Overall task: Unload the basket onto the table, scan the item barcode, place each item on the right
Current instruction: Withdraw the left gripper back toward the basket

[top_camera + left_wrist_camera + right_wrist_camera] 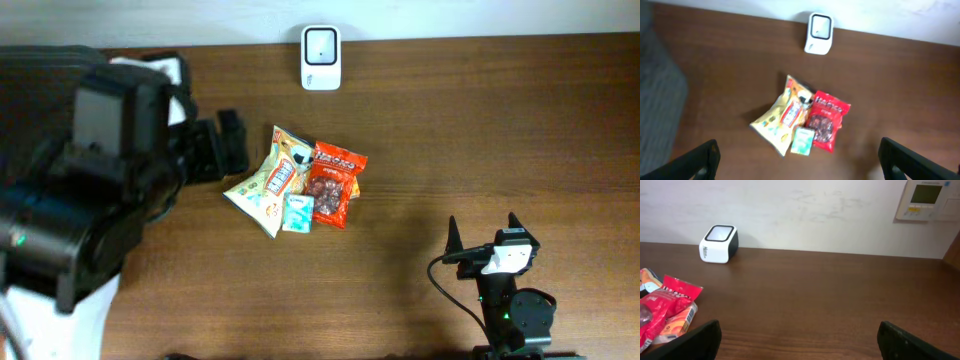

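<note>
- Your left claw [222,146] stood open and empty, just left of the snacks [330,182].
- Your right claw [483,225] was open too, well apart from them.
- Snacks lay piled mid-desk [500,120], scanner [321,58] at its far edge.

Soft, even indoor light, faint shadows, left wrist view blurred, other views fairly sharp

Table [840,305]: dark brown wood, faint sheen.
Wall [815,210]: white, scuffed, behind the table's far edge.
Control panel [927,200]: beige, wall-mounted above the table.
</note>
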### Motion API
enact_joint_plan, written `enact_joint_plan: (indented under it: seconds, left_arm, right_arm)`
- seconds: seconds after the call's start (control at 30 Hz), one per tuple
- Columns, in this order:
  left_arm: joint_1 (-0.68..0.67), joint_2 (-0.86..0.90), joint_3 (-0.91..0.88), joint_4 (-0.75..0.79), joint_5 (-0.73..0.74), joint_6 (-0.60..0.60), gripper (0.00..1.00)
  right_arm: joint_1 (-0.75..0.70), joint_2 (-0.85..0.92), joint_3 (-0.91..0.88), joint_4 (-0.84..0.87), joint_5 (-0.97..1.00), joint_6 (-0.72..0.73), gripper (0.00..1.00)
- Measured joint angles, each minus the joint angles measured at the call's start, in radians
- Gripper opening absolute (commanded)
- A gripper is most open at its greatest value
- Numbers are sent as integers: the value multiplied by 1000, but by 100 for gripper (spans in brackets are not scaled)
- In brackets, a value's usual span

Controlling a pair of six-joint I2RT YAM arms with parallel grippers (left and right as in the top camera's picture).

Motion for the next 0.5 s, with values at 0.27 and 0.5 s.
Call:
enact_joint_plan:
  seconds: [0.27,0.5]
  left_arm:
    - [221,-103,0,-55,-16,-93,99]
    - [288,-144,0,-63,-18,-114,99]
  right_arm:
    - [0,0,0,0,0,0,99]
    - [0,0,0,0,0,0,99]
